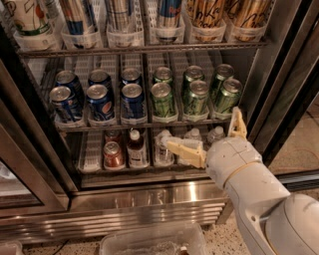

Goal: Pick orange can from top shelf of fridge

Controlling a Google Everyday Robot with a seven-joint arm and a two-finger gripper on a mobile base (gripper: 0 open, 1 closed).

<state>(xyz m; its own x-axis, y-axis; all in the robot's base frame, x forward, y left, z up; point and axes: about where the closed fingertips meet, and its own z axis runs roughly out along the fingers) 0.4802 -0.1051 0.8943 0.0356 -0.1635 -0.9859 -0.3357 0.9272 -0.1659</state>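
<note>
Two orange cans [207, 12] [249, 12] stand at the right end of the top shelf [144, 50] of the fridge [124, 209], in clear lane trays; only their lower halves show. My gripper [209, 137] is open and empty, well below them, in front of the bottom shelf at the right. One finger [184, 148] points left across the small bottles. The other finger [238, 123] points up beside the green cans.
Blue-and-silver tall cans [119, 12] fill the top shelf's middle lanes. The middle rack holds short blue cans [99, 102] and green cans [194, 94]. Small bottles [134, 147] stand on the bottom rack. A dark door frame [284, 84] stands at right. A clear bin [154, 241] lies on the floor.
</note>
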